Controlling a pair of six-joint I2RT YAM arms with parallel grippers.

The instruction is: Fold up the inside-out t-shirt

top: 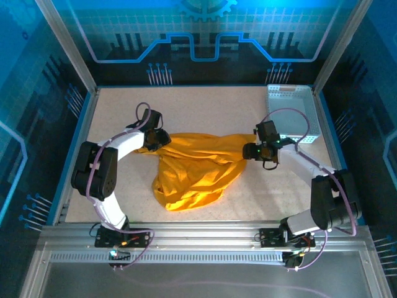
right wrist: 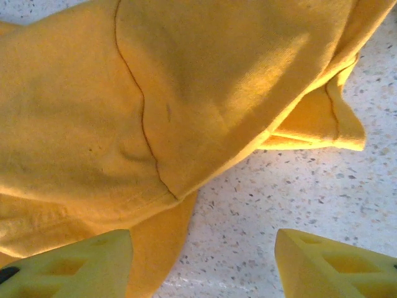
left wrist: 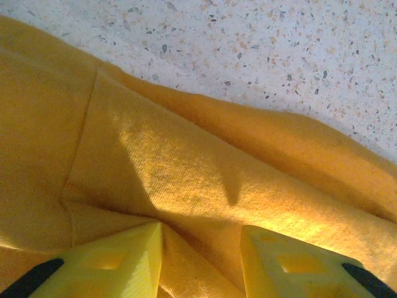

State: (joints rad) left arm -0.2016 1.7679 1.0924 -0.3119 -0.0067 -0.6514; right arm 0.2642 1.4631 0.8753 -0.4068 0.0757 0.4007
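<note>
Left wrist: my left jaws straddle the limp, thin shirt (left wrist: 186, 180), part-spread. My right jaws gape wide. I'd pinch a seamed edge.

Top view: blue cast round edges, tabletop (top: 205, 102) evenly bright, little shadow. Left wrist: warm light, left tool (left wrist: 201, 248) throwing wedge shadows on t-shirt (left wrist: 186, 149) (bright patch low right). Right wrist: sharp, folds shaded.
</note>
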